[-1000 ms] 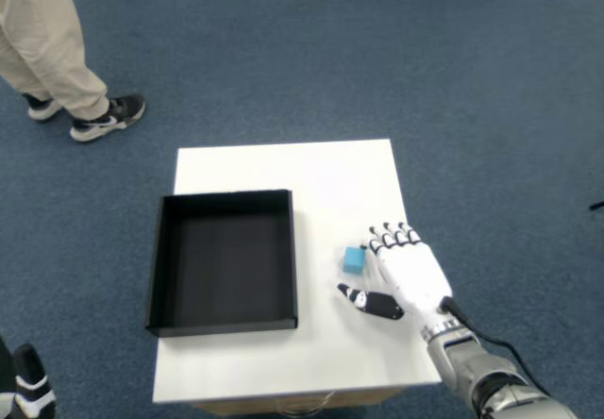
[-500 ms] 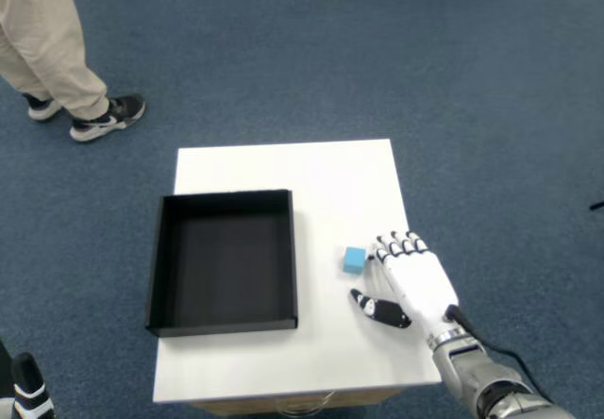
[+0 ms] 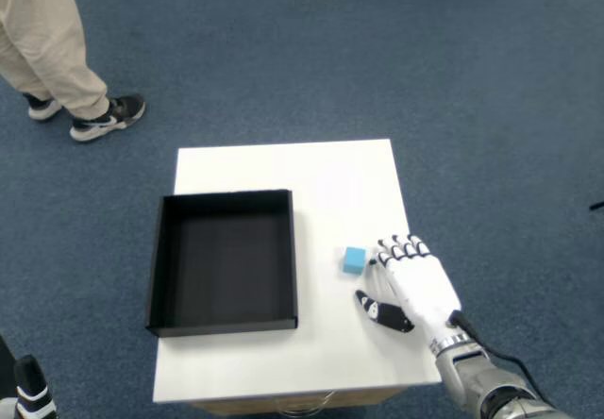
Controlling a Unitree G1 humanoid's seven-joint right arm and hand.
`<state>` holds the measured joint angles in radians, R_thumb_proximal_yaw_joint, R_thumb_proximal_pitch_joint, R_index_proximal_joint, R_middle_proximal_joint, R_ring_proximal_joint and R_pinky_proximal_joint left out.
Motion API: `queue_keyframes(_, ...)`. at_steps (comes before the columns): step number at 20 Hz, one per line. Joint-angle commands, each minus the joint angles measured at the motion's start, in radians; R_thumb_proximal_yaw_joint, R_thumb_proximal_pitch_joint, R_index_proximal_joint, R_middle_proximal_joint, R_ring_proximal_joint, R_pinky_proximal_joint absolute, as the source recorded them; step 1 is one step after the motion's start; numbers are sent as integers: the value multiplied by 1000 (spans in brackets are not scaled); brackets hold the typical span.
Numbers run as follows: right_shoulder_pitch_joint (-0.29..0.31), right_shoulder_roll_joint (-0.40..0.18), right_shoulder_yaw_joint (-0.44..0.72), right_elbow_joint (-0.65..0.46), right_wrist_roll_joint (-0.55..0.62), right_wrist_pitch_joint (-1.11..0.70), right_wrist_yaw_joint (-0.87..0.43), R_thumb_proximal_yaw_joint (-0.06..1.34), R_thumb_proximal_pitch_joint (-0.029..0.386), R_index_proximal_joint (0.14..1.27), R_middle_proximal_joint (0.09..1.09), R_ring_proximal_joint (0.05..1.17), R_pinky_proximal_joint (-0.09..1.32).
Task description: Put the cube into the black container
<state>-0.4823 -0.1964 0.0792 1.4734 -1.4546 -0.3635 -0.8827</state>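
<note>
A small light-blue cube (image 3: 354,259) rests on the white table (image 3: 283,174), right of the black container (image 3: 225,260). The container is a shallow open tray and nothing shows inside it. My right hand (image 3: 415,282), white with black fingertips, hovers just right of the cube, palm down. Its fingers are spread and the thumb (image 3: 382,311) sticks out toward the left, below the cube. The fingertips are close to the cube's right side, with a small gap showing. Nothing is held.
The table's right edge runs just under my hand. A person's legs and sneakers (image 3: 104,117) stand on the blue carpet at the far left. My left hand shows at the bottom left corner.
My right hand has drawn back, down and to the right, away from the cube. The cube and container have stayed put.
</note>
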Motion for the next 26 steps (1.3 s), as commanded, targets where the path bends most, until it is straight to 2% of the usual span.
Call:
queue_keyframes(1,-44,-14,-11,-41,16,-19,-52,586,97,506,214,175,-20)
queue_keyframes(12,-71,16,-18,-39,18,25,-33,497,51,384,184,150,-24)
queue_keyframes(26,-68,45,-8,-34,-2,50,-37,458,15,357,173,137,-25)
